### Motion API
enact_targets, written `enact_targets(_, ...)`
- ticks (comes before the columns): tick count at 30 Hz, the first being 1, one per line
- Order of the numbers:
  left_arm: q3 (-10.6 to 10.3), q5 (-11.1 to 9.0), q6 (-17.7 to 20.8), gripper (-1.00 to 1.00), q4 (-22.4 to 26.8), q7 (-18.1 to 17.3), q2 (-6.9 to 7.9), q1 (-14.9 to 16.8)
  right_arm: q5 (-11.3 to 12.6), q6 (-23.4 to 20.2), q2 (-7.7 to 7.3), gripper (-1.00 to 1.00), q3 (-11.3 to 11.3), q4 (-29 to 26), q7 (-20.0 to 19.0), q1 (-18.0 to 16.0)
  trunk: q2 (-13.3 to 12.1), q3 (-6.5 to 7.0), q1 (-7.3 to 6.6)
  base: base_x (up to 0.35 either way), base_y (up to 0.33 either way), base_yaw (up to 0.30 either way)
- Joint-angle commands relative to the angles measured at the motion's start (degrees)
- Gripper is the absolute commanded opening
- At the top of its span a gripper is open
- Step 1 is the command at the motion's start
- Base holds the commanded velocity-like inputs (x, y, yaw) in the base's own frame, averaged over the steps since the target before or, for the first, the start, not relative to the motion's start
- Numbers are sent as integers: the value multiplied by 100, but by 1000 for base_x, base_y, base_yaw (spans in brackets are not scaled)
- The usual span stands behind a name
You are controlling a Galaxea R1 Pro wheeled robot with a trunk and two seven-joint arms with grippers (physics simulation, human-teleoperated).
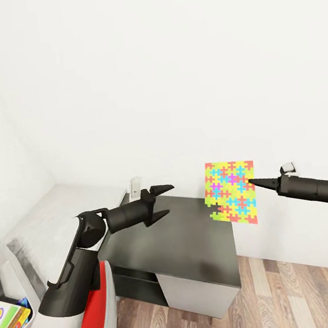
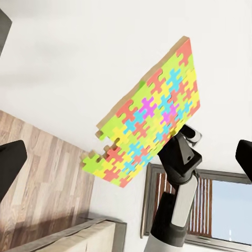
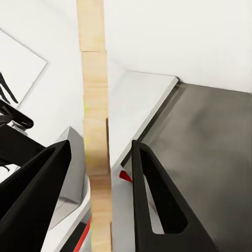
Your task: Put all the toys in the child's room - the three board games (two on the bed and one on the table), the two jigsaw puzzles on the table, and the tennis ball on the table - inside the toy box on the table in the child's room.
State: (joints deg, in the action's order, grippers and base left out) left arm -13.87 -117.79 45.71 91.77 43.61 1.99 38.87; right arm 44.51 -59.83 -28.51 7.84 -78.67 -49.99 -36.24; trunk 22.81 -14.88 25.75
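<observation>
A jigsaw puzzle, a square sheet of red, yellow, green and blue pieces, hangs upright in the air over the dark lower section of the table. My right gripper is shut on its right edge. In the right wrist view the puzzle shows edge-on as a tan strip between the fingers. My left gripper is open and holds nothing, a short way left of the puzzle. The left wrist view faces the puzzle. The toy box sits at the lower left with a colourful board game inside.
The pale grey table top runs along the left wall to the corner. A red chair stands just below my left arm. Wooden floor lies to the right of the dark desk section. White walls close off the back.
</observation>
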Motion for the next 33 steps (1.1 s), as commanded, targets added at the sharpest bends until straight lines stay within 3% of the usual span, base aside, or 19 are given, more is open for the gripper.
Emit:
enact_targets(1,-2,-60,-11,100,5,59,2,6,-26,-17,-1,-100,5,1,-33,-6,11,-8,3,0,0,26)
enact_targets(9,-2,-60,-10,100,3,59,3,6,-21,-17,-5,-100,7,1,-28,-6,11,9,3,0,0,67)
enact_targets(26,16,-61,-8,100,10,39,25,-4,-23,-17,23,-100,-6,62,-19,-21,11,61,3,0,0,243)
enact_targets(28,96,-77,-2,100,15,-46,53,-26,-19,-17,19,-100,-28,98,-19,-27,11,67,3,0,0,271)
enact_targets(32,495,-106,28,100,23,-488,206,-188,-11,-17,17,-100,-59,231,-19,-42,11,80,3,0,0,273)
enact_targets(33,495,-106,28,100,23,-488,206,-188,-11,-17,17,-100,-59,231,-19,-42,11,83,3,0,0,274)
